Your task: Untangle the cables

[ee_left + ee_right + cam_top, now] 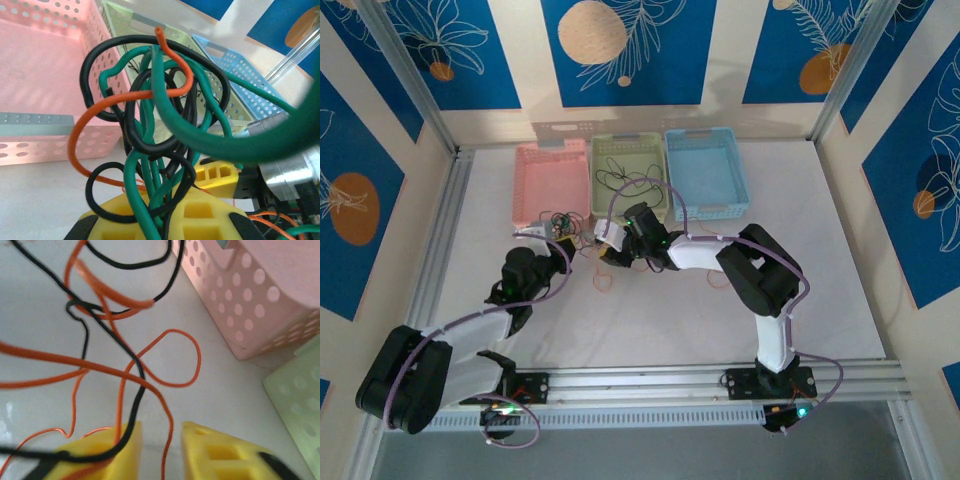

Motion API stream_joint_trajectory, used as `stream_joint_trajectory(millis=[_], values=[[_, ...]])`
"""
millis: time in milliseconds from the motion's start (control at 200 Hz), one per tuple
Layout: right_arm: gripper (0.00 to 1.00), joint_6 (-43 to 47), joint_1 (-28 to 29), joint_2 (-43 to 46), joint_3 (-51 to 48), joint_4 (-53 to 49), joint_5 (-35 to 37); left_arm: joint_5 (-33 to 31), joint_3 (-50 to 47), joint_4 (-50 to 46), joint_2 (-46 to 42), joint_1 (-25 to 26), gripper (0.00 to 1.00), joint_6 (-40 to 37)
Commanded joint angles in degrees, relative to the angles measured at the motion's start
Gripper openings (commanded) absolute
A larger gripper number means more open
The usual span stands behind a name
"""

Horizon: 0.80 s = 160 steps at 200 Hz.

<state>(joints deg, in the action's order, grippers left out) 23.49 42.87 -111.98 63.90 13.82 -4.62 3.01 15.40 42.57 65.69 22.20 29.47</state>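
STEP: clump being separated | left pincer [165, 216] clenched on cables [150, 125]; right pincer [175, 445] narrowly released, orange strand [169, 426] between jaws | NEXT: strand to be clamped; drawn clear gently

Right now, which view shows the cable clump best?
Left wrist: the clump is close up, with black, green and orange loops each traceable. Top external shows the clump tiny, by the pink basket's near edge. Right wrist catches loose orange and black strands over the table.

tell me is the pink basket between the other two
No, the green basket stands in the middle, pink basket on its left, blue basket on its right.
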Motion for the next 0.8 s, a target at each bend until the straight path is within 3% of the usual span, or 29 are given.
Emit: stream_joint_trajectory(millis=[0,115,375,560,680,795], values=[[0.17,-0.7,-0.4,-0.5,0.8,-0.2,-1.3,1.9,-0.4,3.7,-0.7,-0.8,0.0,-1.2],[0.05,-1.7,-0.8,1.2,-0.6,2.6,2.7,1.1,-0.4,3.1,-0.8,-0.7,0.0,-1.1],[0.02,-12.8,-7.3,10.6,-8.9,12.5,14.2,-4.6,1.0,-2.6,-0.8,-0.8,0.0,0.0],[0.02,-27.5,-17.2,20.7,-19.1,20.4,22.6,-6.6,1.1,-4.2,-1.0,-0.8,0.0,0.5],[0.02,-42.3,-26.6,25.8,-25.6,22.1,23.9,-7.7,1.2,-5.0,-1.0,-0.9,0.0,0.8],[0.02,-51.1,-32.0,26.6,-28.0,21.3,22.4,-7.8,1.3,-5.2,-0.9,-1.0,0.0,0.9]])
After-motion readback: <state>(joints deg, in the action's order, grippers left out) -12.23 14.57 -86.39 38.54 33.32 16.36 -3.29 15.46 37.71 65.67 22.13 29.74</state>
